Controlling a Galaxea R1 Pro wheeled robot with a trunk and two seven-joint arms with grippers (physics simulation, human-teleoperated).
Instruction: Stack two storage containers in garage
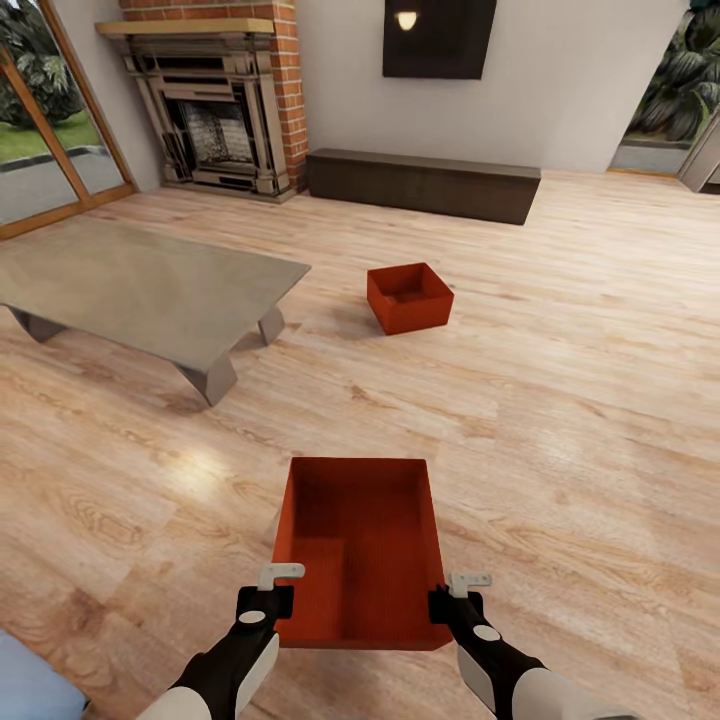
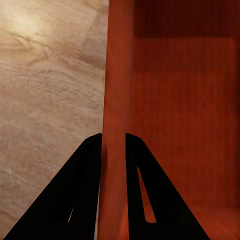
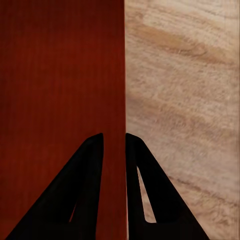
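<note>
- Living room scene from the head camera: light wood plank floor [image 1: 560,400], red-brick fireplace [image 1: 215,110] at 11 o'clock, black wall TV [image 1: 438,38] at 12 o'clock, dark low bench [image 1: 423,185] under it
- Low grey table [image 1: 140,285] at 10 o'clock, standing on the planks
- Near storage container [image 1: 360,540] at 6 o'clock, red-orange, open top facing up, held between both arms just ahead of the robot
- Far storage container [image 1: 409,297] at 12 o'clock, alone on the planks, well apart from the near one, just right of the table's corner
- Left gripper [image 1: 270,600] at 7 o'clock, nearly closed, pinching the left wall of the near box; in the left wrist view one black finger [image 2: 75,195] outside the wall, the other inside, both against it
- Right gripper [image 1: 452,600] at 5 o'clock, likewise clamped on the right wall; in the right wrist view a finger [image 3: 80,195] on the red inner side, its partner on the floor side
- Blue sofa corner [image 1: 30,690] at 8 o'clock, at the edge of view
</note>
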